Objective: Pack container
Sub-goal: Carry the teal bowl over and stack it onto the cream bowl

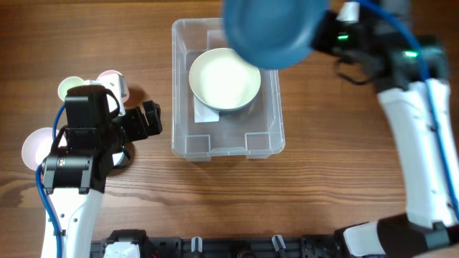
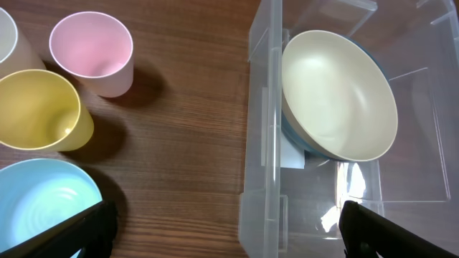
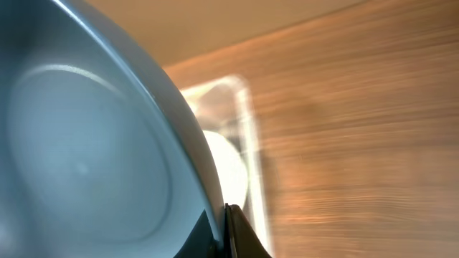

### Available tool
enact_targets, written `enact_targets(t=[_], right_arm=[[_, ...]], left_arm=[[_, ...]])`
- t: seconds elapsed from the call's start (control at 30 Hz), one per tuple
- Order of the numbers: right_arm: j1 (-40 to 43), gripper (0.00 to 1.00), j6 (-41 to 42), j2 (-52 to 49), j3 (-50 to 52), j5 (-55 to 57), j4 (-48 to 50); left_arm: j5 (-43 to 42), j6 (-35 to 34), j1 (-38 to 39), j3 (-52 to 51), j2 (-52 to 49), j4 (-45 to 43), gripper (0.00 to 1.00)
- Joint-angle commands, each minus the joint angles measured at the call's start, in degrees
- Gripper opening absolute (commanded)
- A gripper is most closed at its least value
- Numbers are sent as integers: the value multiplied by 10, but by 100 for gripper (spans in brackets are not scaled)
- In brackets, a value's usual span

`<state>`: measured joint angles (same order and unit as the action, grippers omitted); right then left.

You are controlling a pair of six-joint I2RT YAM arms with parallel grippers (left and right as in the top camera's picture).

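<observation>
The clear container (image 1: 272, 140) stands mid-table with a cream bowl (image 1: 224, 79) inside it; both also show in the left wrist view, container (image 2: 262, 143) and cream bowl (image 2: 337, 97). My right gripper (image 1: 324, 34) is shut on the rim of a blue bowl (image 1: 272, 29), held high over the container's far right corner. In the right wrist view the blue bowl (image 3: 79, 150) fills the left side, pinched between the fingers (image 3: 224, 229). My left gripper (image 1: 149, 120) is open and empty, just left of the container, its fingers high above the table.
Left of the container stand a pink cup (image 2: 93, 61), a yellow cup (image 2: 39, 111), a light blue cup (image 2: 39, 208) and a pale cup's edge (image 2: 6, 36). In the overhead view the left arm hides most of them.
</observation>
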<state>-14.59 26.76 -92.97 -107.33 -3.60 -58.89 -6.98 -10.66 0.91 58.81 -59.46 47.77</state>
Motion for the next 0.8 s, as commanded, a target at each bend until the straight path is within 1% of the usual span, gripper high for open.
enact_targets(t=[0.0,0.1,0.2,0.33,0.43,0.47,0.5,0.53,0.63,0.67,0.7,0.77], right_arm=[[-61,4,9,-76,-1,7,17],[-95,4,19,-154,-1,10,35],[-98,4,35,-208,-1,9,43],[-98,4,32,-251,-1,10,42],[-98,4,29,-258,0,9,42],[-98,17,22,-258,0,9,42],[-98,32,14,-256,0,9,42],[-98,37,7,-255,0,9,40],[-98,37,0,-246,-1,10,17],[-98,35,-12,-241,-1,9,6],[-99,32,-22,-236,-1,6,-7],[-102,20,-60,-230,-1,-19,-21]], left_arm=[[-7,-5,0,10,0,-1,100],[-7,-5,0,10,0,-1,100],[-7,-5,0,10,0,-1,100],[-7,-5,0,10,0,-1,100],[-7,-5,0,10,0,-1,100],[-7,-5,0,10,0,-1,100],[-7,-5,0,10,0,-1,100],[-7,-5,0,10,0,-1,100],[-7,-5,0,10,0,-1,100],[-7,-5,0,10,0,-1,100],[-7,-5,0,10,0,-1,100],[-7,-5,0,10,0,-1,100]])
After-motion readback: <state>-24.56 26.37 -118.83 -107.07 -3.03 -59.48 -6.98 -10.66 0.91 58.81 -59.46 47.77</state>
